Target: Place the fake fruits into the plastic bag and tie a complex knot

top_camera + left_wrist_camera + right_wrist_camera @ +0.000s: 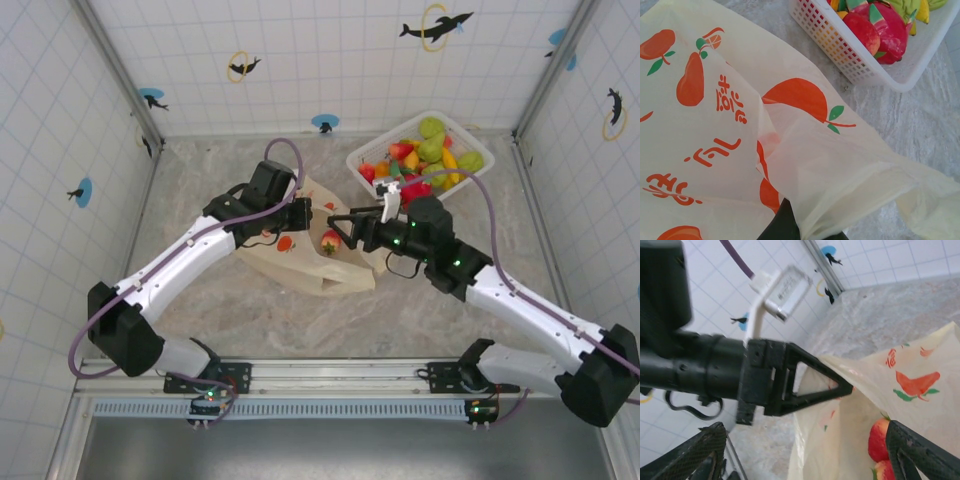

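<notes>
One plastic bag [300, 264], one basket [361, 158] of fake fruits [428, 158], left claw [306, 214] pinching the bag, right claw [336, 226] spread.

The plastic bag [690, 145] bears orange printed characters.

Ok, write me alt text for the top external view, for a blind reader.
A robot's left tool pinches the edge of a cream-yellow plastic bag on a marbled table, while its right tool stands open beside a red strawberry at the bag's mouth. A white basket of fake fruits sits at the back right.
</notes>
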Available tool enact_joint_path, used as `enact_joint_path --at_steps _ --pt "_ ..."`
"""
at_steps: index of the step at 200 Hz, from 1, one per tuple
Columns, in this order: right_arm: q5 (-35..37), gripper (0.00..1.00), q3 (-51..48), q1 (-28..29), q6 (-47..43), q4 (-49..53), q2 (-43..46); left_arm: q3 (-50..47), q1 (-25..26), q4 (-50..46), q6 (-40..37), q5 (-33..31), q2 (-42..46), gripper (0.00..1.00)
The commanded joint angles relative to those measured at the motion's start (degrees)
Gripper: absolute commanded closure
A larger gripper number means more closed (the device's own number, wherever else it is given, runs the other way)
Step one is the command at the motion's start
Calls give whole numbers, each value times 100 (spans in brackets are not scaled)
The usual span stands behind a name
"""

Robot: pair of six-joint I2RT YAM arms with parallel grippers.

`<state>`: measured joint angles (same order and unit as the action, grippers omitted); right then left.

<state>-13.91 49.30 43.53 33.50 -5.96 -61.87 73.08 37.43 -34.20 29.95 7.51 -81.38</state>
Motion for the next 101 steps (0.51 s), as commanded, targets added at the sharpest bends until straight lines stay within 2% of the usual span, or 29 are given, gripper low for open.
enact_joint_path --at_steps 1,31,69,101 --pt "-443 15 469 -279 -9 343 260 15 -29 31 -100 87 13 100" --pt "175 14 777 -948 -571 1422 557 -8 -34 1 -87 71 113 100" --pt "1442 14 1490 -1349 -1725 3140 116 -39 -30 1 -86 132 206 100" --pt "1458 14 1907 -2034 -2097 3686 -464 -101 -33 -7 -91 193 302 100"
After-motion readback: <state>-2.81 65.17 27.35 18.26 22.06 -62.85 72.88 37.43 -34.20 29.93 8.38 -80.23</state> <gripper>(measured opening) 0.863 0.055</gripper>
